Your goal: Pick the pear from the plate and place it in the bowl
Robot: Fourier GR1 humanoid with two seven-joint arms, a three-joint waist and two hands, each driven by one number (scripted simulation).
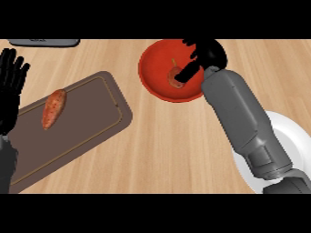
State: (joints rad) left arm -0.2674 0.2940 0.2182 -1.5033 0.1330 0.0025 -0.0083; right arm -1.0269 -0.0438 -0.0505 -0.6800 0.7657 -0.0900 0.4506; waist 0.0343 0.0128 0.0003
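Wooden tabletop [165, 136], seen from above. Pear [173, 75] inside red bowl [151, 68], stem pointing away, just beside right hand [208, 52], thumb touching it; whether fingers pinch or release: cannot tell. White plate [299, 141] bare, under right forearm. Left hand [4, 86] spread, resting at left edge. Sweet potato [52, 108] on board [84, 132].

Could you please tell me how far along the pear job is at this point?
Nearly finished. The white plate shows no fruit, and the pear is inside the red bowl. The right robot hand is over the bowl, one finger at the pear. Letting go and withdrawing remain. The left robot hand rests open.
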